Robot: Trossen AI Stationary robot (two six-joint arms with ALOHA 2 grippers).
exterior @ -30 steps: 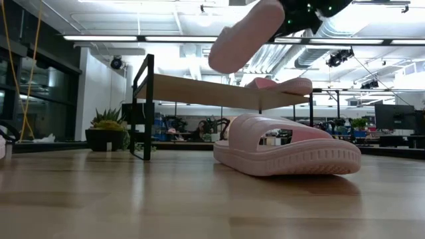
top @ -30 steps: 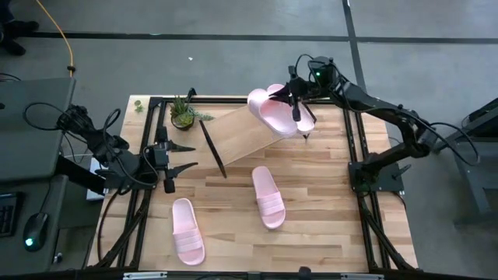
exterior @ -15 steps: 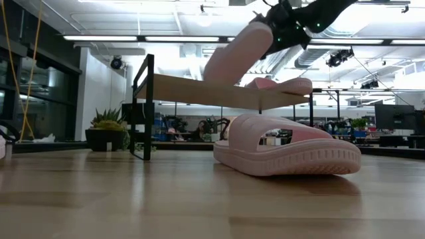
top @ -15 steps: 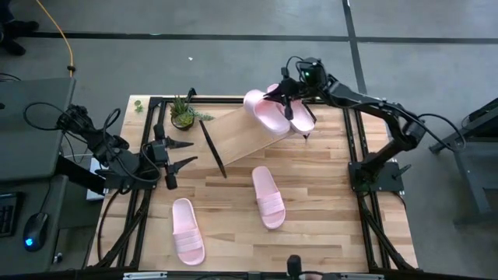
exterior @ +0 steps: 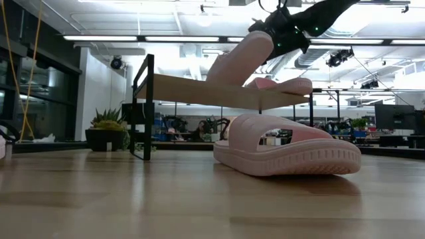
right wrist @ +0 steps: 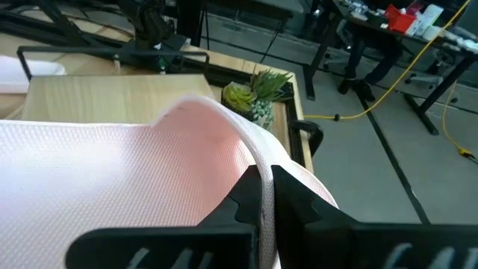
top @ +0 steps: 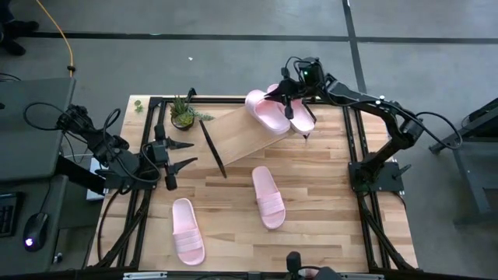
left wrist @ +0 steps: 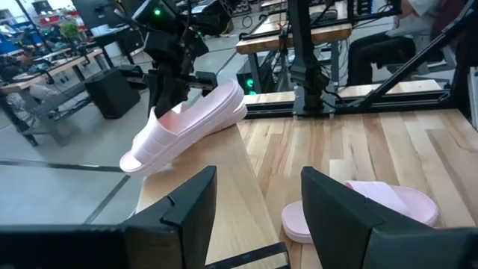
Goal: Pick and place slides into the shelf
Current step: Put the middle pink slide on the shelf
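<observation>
now the shelf (top: 243,134) slants across the table's back, one slide (top: 299,113) lying on it. right gripper (top: 285,99), fingers clamped on a second slide (top: 263,111), tilts it steeply, long axis downslope, toe low. released too early it could skid off. left gripper (top: 183,154) waits, fingers apart.

Shelf (top: 241,136): left and middle of the slanted board bare; right end taken by two slides, one lying flat (top: 302,115), one tilted (top: 264,113) with the right gripper (top: 288,105) pinched on it.
Potted plant (top: 184,114): stands just beside the shelf's left corner.
Bench (top: 327,202): front holds two slides (top: 268,196) (top: 187,241), well apart, open wood between them.
Left gripper (top: 180,153): fingers spread, at the left edge.
</observation>
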